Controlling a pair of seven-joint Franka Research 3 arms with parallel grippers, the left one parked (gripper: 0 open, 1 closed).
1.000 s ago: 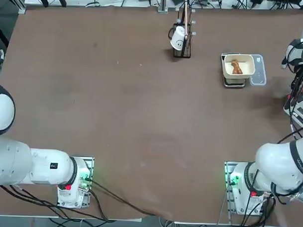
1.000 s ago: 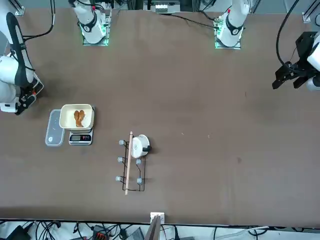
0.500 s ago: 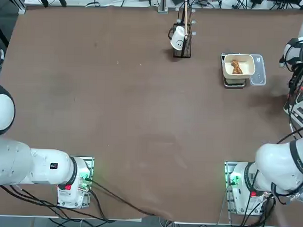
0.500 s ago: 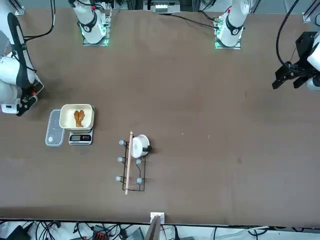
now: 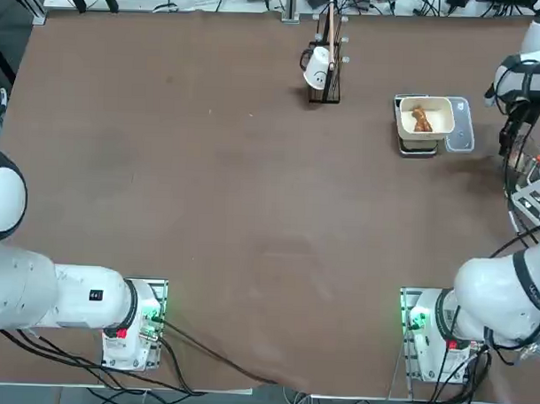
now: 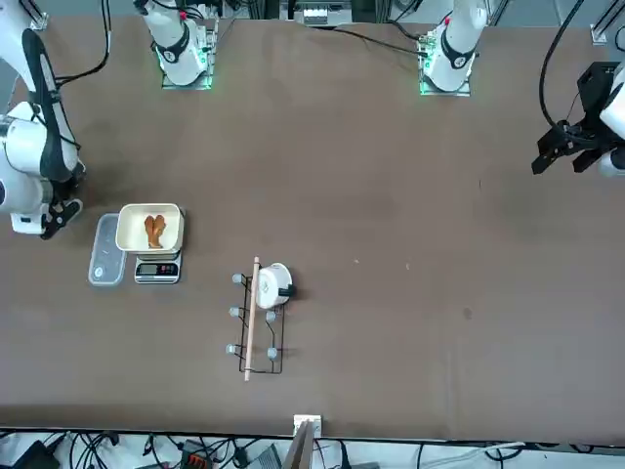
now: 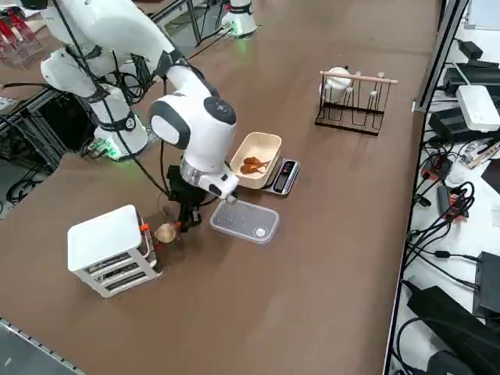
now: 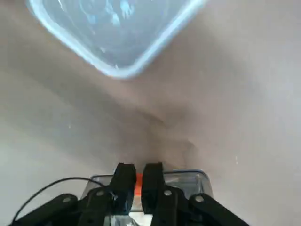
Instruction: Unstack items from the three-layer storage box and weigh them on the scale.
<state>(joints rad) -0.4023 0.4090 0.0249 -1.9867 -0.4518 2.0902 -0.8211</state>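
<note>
1. Storage box (image 7: 105,242) stands at the lower left of the right side view, upright on the table (image 7: 336,266).
2. We see the right gripper (image 8: 138,170) pointing down just right of the box in that view, between the box and the clear plate (image 7: 244,221).
3. In the wrist view its fingers (image 8: 124,181) are pressed nearly together, pinching a small orange tab (image 8: 138,181).
4. That tab sits at the rim of a clear drawer (image 8: 190,177) seen right under the fingers.
5. A tan roundish piece (image 7: 166,232) shows beside the box, below the gripper. We cannot tell whether it lies in the drawer.
6. The scale (image 7: 285,176) sits near the middle of the side view, with the cream tray (image 7: 269,142) on it.
7. A brown lumpy item (image 7: 251,165) lies inside the tray.
8. The plate lies flat on the table, just beside the scale on its lower left side.
9. At the upper right of the side view a dark cup stand (image 7: 355,109) stands well apart from the scale, with a white cup (image 7: 338,78) hung at its left end.
</note>
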